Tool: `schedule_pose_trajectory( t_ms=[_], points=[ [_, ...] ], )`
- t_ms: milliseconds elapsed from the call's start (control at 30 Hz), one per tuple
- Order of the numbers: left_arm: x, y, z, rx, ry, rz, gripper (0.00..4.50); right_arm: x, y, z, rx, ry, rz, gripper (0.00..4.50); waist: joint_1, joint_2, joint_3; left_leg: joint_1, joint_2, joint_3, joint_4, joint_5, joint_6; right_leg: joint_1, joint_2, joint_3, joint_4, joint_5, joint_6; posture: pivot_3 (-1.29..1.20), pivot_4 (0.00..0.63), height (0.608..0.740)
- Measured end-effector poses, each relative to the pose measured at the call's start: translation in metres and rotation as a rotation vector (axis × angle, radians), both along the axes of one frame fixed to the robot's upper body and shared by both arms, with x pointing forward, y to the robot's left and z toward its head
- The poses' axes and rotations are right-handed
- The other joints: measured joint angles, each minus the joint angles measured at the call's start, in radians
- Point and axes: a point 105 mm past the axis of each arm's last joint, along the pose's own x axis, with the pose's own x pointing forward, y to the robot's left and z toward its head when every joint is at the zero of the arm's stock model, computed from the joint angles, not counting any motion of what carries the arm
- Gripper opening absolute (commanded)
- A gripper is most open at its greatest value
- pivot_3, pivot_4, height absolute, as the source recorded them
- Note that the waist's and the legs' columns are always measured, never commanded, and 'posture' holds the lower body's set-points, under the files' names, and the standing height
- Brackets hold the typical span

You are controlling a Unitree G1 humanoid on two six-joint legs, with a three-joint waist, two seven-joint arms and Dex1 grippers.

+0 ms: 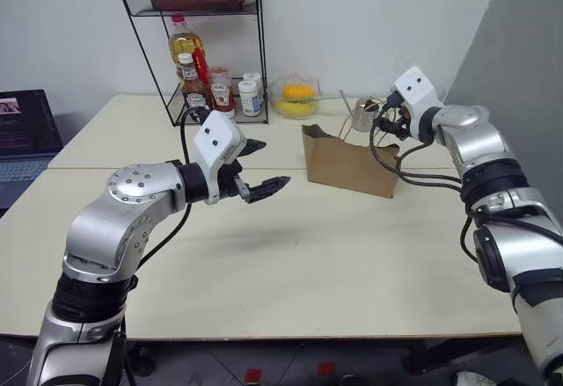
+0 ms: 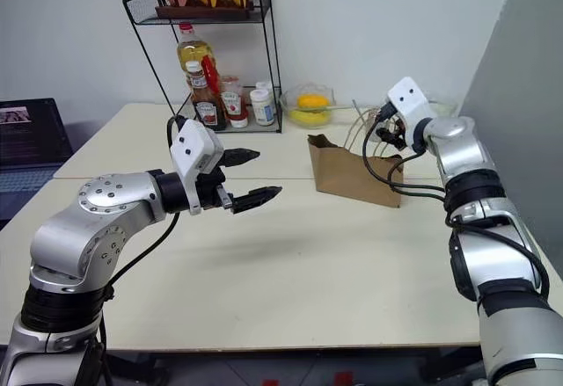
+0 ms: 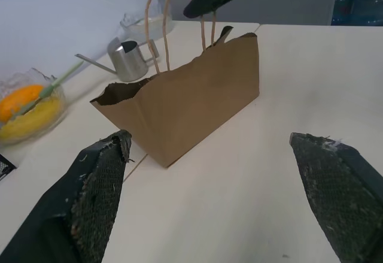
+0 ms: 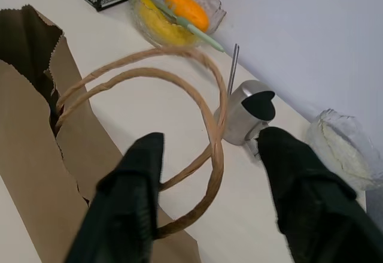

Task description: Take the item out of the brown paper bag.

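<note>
Right hand (image 4: 209, 155) straddles the brown paper bag (image 1: 347, 164) handles.

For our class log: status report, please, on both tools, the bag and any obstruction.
Left tool open, short of brown paper bag. Right tool straddling bag handles, not clamped. Item unseen. Nothing blocking.

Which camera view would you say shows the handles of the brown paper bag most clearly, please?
The right wrist view: both looped handles arc large between the right gripper fingers. The left wrist view shows them upright above the brown paper bag, partly crossed by that gripper. The eye views show them only as thin lines beside the arm.
</note>
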Motion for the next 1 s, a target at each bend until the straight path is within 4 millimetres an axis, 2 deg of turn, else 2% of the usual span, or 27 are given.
schedule_pose_trajectory(
  t_ms=[100,167,533,700,833,1000],
  points=[
    [0.000,0.000,0.000,-0.002,0.000,0.001,4.50,0.001,0.006,0.001,0.014,0.004,0.019,0.60,-0.003,0.000,0.000,0.000,0.000,0.000,0.000,0.000,0.000,0.000,0.000,0.000,0.000,0.000,0.000,0.00,0.150,0.740],
    [0.000,0.000,0.000,-0.002,0.000,0.001,4.50,0.002,0.011,0.000,0.023,0.016,0.033,0.05,-0.004,0.000,0.000,0.000,0.000,0.000,0.000,0.000,0.000,0.000,0.000,0.000,0.001,0.000,0.000,0.00,0.150,0.740],
    [0.000,0.003,0.001,0.008,-0.004,0.009,4.50,0.002,0.020,0.008,-0.002,-0.035,0.082,0.05,-0.004,0.000,0.000,0.000,0.000,0.000,0.000,0.000,0.000,0.000,0.000,0.000,0.001,0.000,0.000,0.00,0.150,0.740],
    [-0.006,0.022,-0.014,0.015,0.036,0.064,4.50,-0.001,0.041,0.026,-0.002,-0.160,0.153,0.05,-0.009,0.001,0.000,-0.002,0.000,0.001,0.000,0.000,0.000,-0.005,0.000,0.002,0.003,0.000,0.000,0.00,0.150,0.740],
    [-0.020,0.038,-0.025,0.011,0.077,0.115,4.50,-0.006,0.065,0.053,0.058,-0.263,0.202,0.05,-0.017,0.001,0.000,-0.013,0.000,0.002,0.002,0.004,-0.006,-0.018,0.000,0.003,0.011,0.000,0.000,0.00,0.150,0.740],
    [-0.032,0.051,-0.013,-0.038,0.044,0.202,4.50,-0.014,0.097,0.075,0.134,-0.327,0.273,0.05,-0.020,0.001,0.000,-0.013,0.000,0.001,0.002,0.003,-0.006,-0.018,0.000,0.003,0.012,0.000,0.000,0.00,0.150,0.740]
  ],
)
